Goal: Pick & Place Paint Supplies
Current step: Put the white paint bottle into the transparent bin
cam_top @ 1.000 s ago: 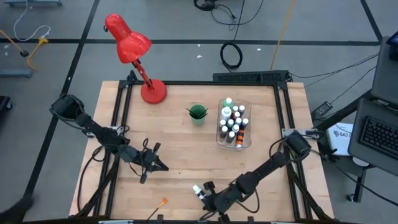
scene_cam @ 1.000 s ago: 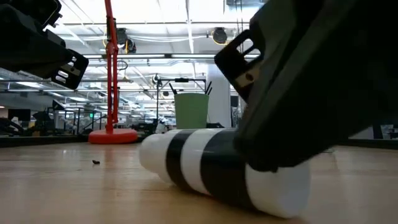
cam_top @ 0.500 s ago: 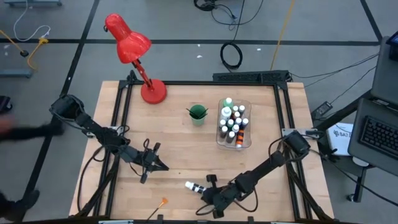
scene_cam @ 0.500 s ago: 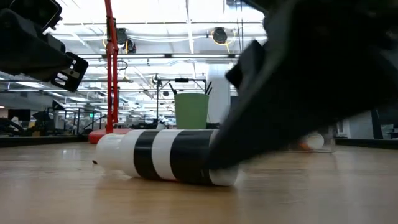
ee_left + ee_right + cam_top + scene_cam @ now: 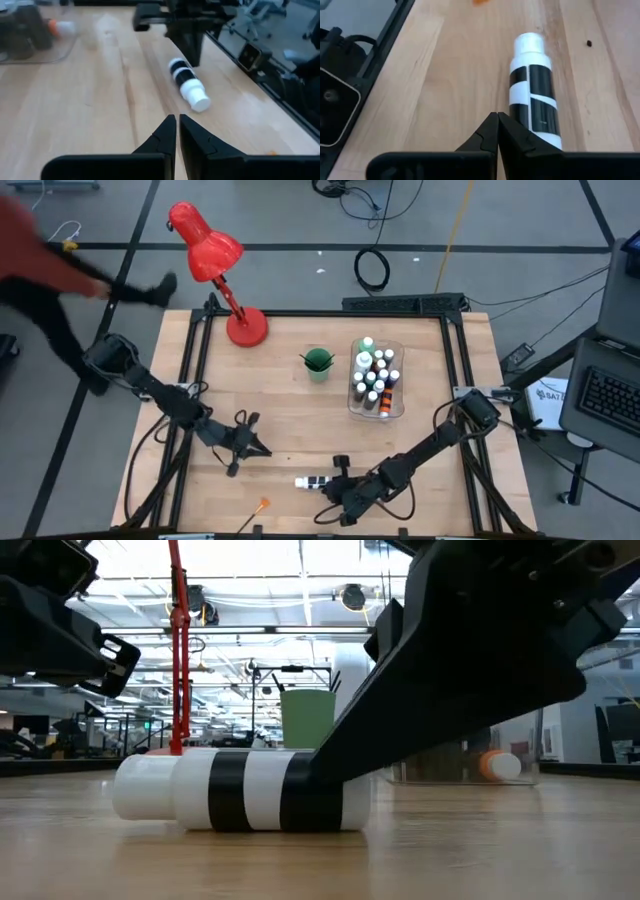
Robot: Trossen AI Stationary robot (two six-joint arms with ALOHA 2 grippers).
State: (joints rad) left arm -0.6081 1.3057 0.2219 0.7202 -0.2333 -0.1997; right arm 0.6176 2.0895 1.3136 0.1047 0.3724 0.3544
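Rolled leftward along the wooden counter (image 5: 290,420), the banded bottle (image 5: 311,481) lies beside the clenched right hand (image 5: 338,480); left hand (image 5: 262,450) clenched, empty.

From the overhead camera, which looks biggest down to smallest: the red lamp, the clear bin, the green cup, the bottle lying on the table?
1. Red lamp
2. Clear bin
3. Green cup
4. Lying bottle, only slightly smaller than the cup.

lamp (image 5: 215,275): 1 | green cup (image 5: 318,363): 1 | bin (image 5: 352,402): 1 | loose bottle (image 5: 312,481): 1
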